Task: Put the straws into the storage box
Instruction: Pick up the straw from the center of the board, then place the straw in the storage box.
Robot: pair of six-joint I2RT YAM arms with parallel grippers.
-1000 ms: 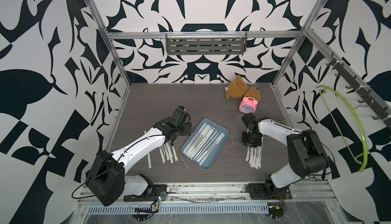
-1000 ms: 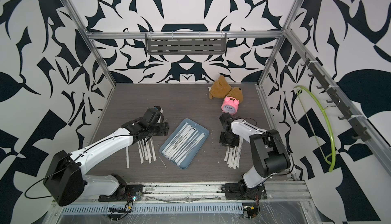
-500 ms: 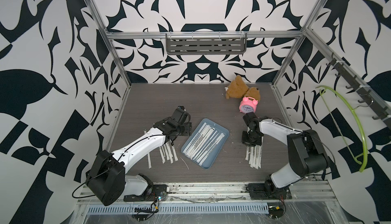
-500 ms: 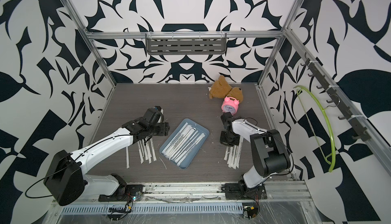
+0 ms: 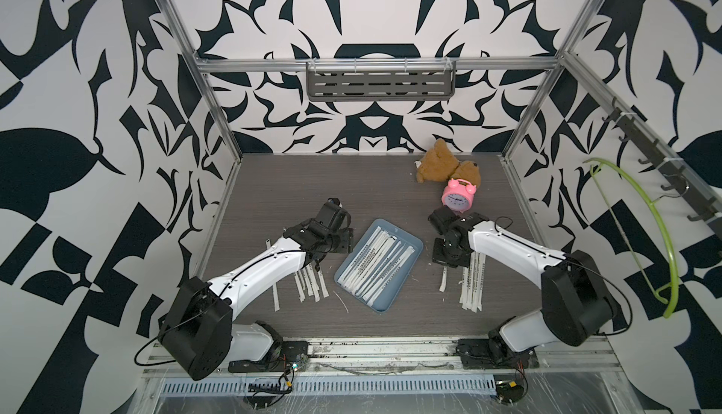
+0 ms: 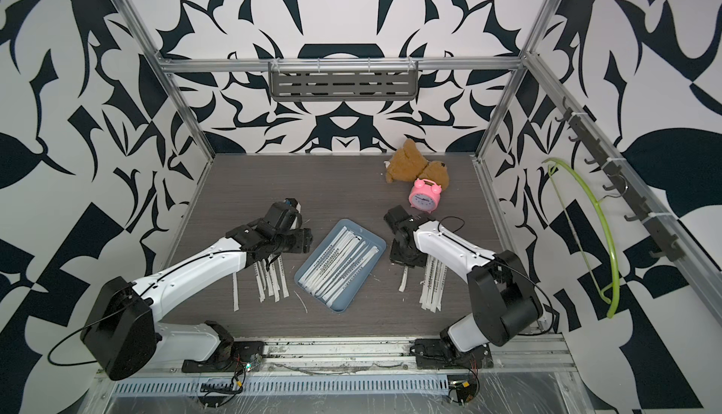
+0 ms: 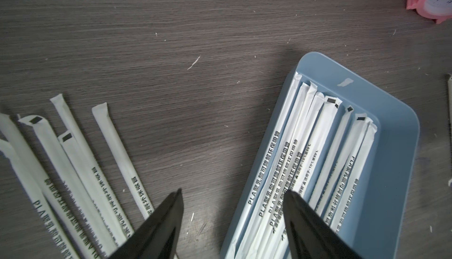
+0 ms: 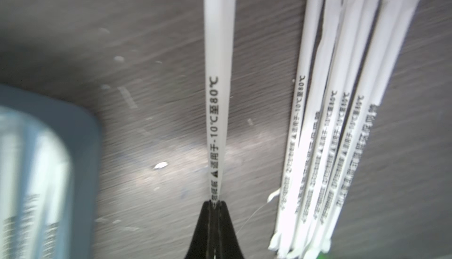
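The storage box (image 5: 415, 241) sits roughly mid-worktop at an angle, and it's already got a decent layer of straws (image 5: 375, 265) lying lengthwise in it. Most of the rest are still out on the worktop (image 5: 351, 181). There's a left-hand pile (image 5: 310, 281) just beside the box on the left arm's side, and a right-hand pile (image 5: 472, 287) on the other side, a bit further off.

What's new: a second ago the right gripper (image 8: 215, 202) had its jaws apart over the right-hand pile. Now they've snapped together on a single straw (image 8: 217, 99). The wrist view shows the paper wrapper squeezed flat right at the tips, with a long stretch sticking out ahead. So I'd say the grab is done and it's already lifted and being carried over towards the box. With that much hanging out front, my guess is it'll droop or swing on the way.

The left gripper (image 7: 232, 191) is spread wide and holding nothing, hanging low by the box's rim. One finger is above the straws in the box, the other above bare worktop next to the left-hand pile.

The pink alarm clock (image 5: 458, 199) and teddy bear (image 5: 441, 162) are at the back, well clear.
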